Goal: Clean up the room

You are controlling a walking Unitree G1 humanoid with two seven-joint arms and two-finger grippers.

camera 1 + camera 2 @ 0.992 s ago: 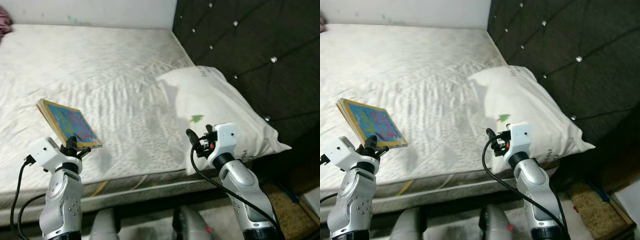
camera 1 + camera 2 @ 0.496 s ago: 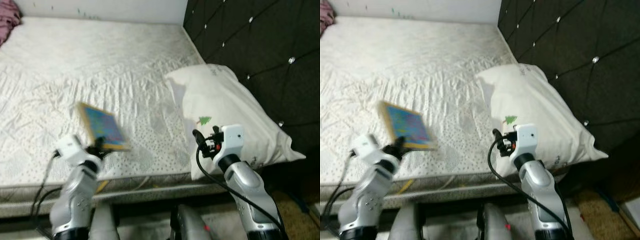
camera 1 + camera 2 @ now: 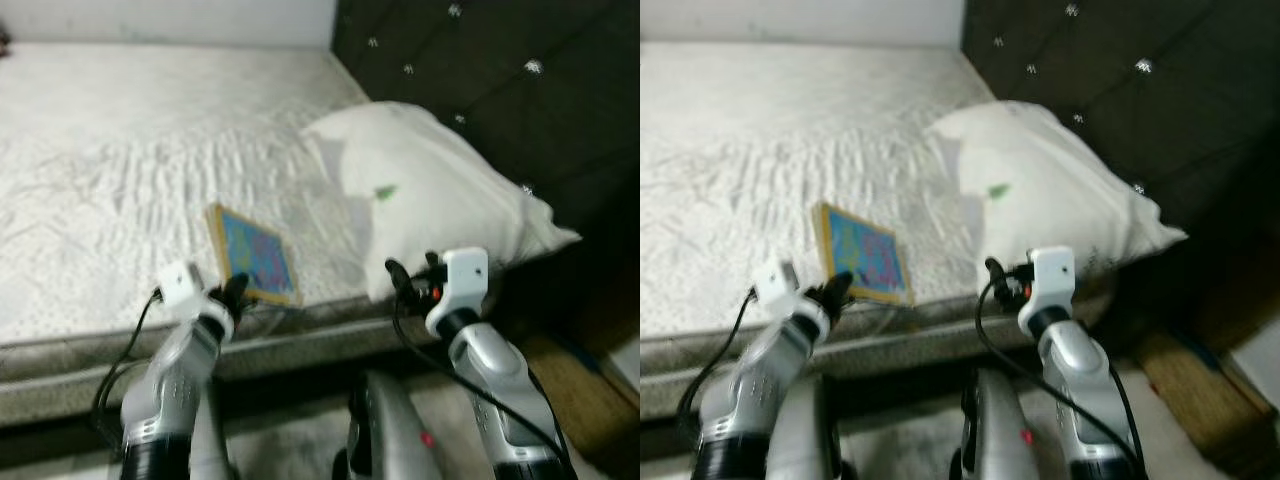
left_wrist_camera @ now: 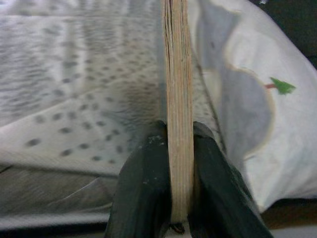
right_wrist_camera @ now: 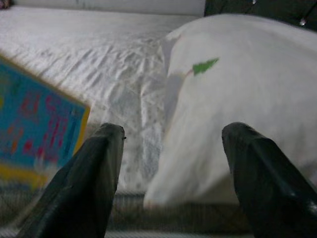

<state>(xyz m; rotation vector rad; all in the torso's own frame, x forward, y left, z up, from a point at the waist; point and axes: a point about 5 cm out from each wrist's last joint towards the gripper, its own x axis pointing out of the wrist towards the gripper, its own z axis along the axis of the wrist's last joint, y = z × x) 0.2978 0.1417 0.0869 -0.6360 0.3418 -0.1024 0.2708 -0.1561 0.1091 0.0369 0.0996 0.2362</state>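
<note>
A thin book (image 3: 252,255) with a blue cover and yellow border stands tilted over the front edge of the white mattress (image 3: 120,160). My left gripper (image 3: 235,290) is shut on its lower corner; in the left wrist view the book's page edge (image 4: 178,114) is pinched between the two black fingers (image 4: 143,193). My right gripper (image 5: 168,173) is open, held at the bed's front edge beside a white pillow (image 3: 430,190) with a small green tree mark. The pillow (image 5: 247,84) lies ahead of it and the book (image 5: 34,124) to its left.
A dark tufted headboard (image 3: 480,70) with shiny studs rises behind the pillow on the right. The bed's grey base edge (image 3: 60,370) runs across in front of me. A brownish floor strip (image 3: 560,370) lies at the lower right.
The camera has shifted and the view is blurred. My left arm has swung the book to the right, nearer the pillow and the bed's front edge. The right gripper has moved lower.
</note>
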